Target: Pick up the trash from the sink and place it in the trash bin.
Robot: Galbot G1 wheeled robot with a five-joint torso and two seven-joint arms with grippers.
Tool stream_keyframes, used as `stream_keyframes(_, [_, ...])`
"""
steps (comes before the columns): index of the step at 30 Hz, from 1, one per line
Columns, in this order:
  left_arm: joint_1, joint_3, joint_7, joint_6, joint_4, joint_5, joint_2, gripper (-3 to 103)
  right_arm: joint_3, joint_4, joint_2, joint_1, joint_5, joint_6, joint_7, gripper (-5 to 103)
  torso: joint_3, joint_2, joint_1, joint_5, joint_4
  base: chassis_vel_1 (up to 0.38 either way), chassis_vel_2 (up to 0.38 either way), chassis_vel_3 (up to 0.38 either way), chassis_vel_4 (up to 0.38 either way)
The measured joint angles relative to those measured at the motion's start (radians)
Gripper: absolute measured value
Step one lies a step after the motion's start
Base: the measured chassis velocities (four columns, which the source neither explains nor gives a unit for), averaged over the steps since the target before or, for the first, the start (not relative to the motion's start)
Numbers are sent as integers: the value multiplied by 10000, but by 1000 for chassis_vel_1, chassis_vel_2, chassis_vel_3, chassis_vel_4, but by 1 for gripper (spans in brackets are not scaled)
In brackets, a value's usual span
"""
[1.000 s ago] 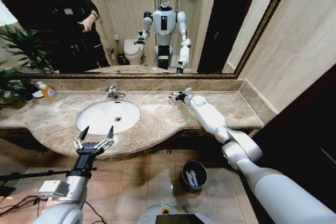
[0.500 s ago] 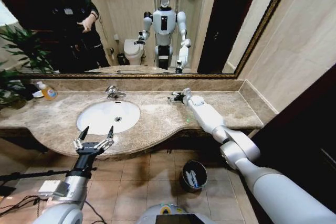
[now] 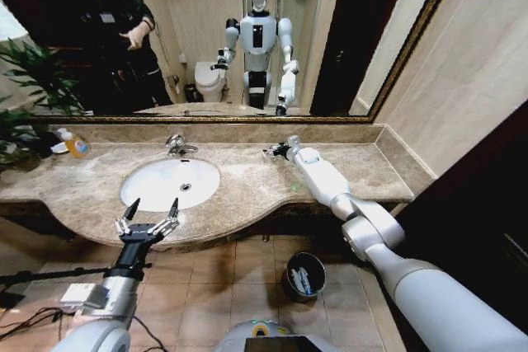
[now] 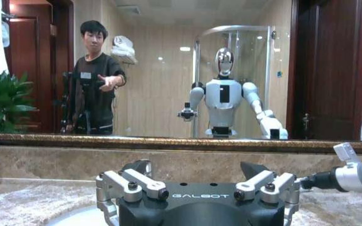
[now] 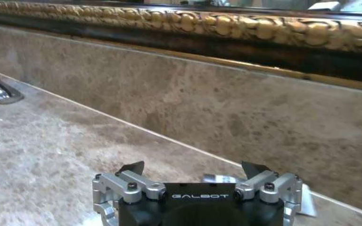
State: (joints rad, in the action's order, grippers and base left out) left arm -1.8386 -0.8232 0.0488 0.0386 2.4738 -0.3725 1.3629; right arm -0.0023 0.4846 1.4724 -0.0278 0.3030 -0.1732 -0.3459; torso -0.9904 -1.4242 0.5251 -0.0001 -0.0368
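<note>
Trash [image 3: 301,279]: white tubes in black trash bin [image 3: 290,269]; both jaws spread, empty.

The word "GALBOT" stands in white letters on the black body of the left hand [image 4: 197,176], low in the frame, and likewise on the right hand [image 5: 193,175].

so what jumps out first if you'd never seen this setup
The right arm stretches across the marble counter, its open pincer low by the backsplash, right of the faucet. The left pincer hangs open in front of the white sink. On the floor below sits the bin, already holding small white items.
</note>
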Motion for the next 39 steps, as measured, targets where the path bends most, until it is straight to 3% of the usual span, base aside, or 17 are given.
stream_keyframes(7, [0,0,0,1,0,0,0,100,235,-251,332,11,-278,-19,71,100,0,0,0,-1,-1,0,0,0,0])
stream_keyframes(16, [0,0,0,0,0,0,0,100,73,131,19,-252,-362,-229,73,100,1,-1,0,2,-1,0,0,0,0])
stream_keyframes(27, [0,0,0,0,0,0,0,100,-370,1816,-835,-1017,-100,-520,46,100,0,0,0,3,0,0,0,0,0])
stream_keyframes(30, [-1,0,0,1,0,0,0,100,-441,2549,-1210,-1279,55,-840,-7,100,0,0,0,3,0,0,0,0,0])
stream_keyframes(33, [0,-1,0,0,0,0,0,100,-586,3965,-1946,-1750,484,-1620,112,100,0,0,0,2,-1,0,0,0,0])
stream_keyframes(37, [0,-1,0,0,0,0,0,100,-551,4570,-2314,-1972,918,-1699,169,100,0,-1,-1,3,6,0,0,0,0])
stream_keyframes(39, [0,0,1,0,0,0,0,100,-523,4405,-2292,-1886,1111,-1322,160,100,0,-1,-1,3,5,0,0,0,0])
